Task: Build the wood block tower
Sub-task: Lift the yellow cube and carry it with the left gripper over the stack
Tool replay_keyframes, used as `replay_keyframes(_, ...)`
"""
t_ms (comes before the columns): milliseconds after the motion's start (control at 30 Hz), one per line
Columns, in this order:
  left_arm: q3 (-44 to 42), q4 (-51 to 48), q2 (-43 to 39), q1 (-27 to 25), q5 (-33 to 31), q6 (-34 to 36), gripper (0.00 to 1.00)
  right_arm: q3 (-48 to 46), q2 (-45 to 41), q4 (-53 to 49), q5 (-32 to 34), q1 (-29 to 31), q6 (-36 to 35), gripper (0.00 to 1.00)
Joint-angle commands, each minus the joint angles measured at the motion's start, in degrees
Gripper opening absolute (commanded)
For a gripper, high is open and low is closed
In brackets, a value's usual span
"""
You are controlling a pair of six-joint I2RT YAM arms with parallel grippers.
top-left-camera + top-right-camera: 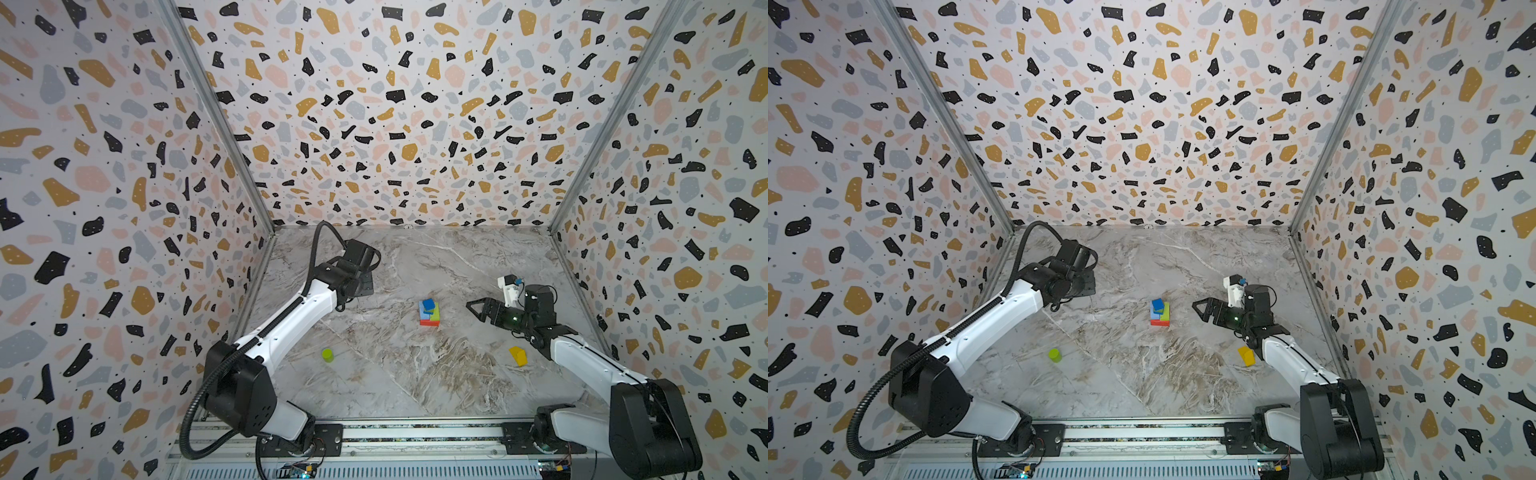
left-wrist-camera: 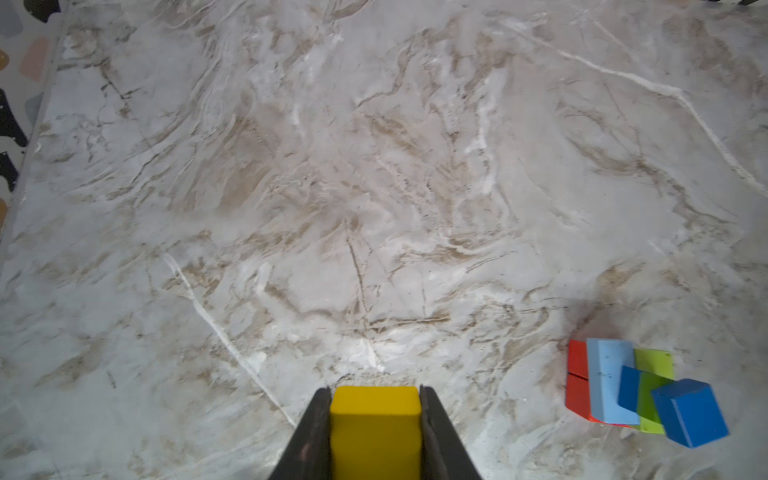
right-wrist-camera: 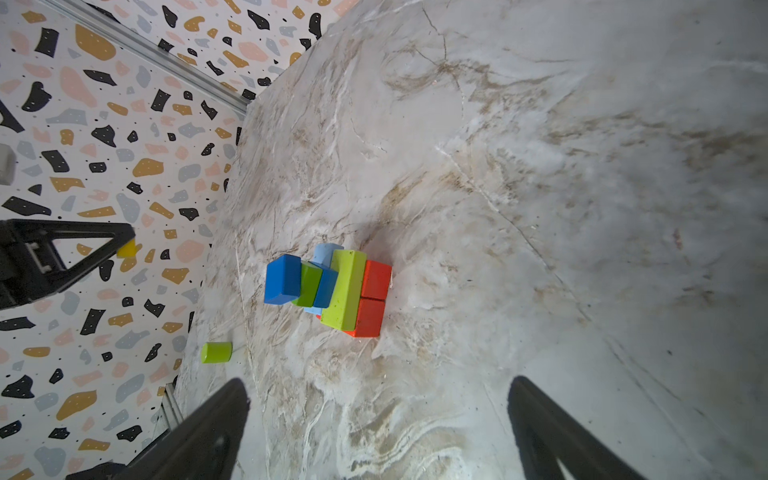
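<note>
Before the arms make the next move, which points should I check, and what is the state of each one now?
1. Left tool shut on the yellow cube: ok.
2. Right tool open and empty: ok.
3. Right tool apart from the tower: ok.
4. Top blue cube square on the tower: not ok, it sits turned.
5. Lime cylinder and yellow wedge free on the table: ok.
6. Tower steady enough for another block: cannot tell.
</note>
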Motion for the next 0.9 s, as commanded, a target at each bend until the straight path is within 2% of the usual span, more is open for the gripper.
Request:
replay_keyframes(0, 3.25, -3.16, 2.84, -2.14, -1.51, -1.42, 0.29, -0.27, -0.63, 0.09, 0.08, -0.44, 0.56, 0.99)
replay_keyframes(867, 25.68, -7.34, 23.02, -17.37, -3.85, -9.45, 0.29, -1.54, -0.17, 0.18, 0.18, -2.36, 1.96, 0.99)
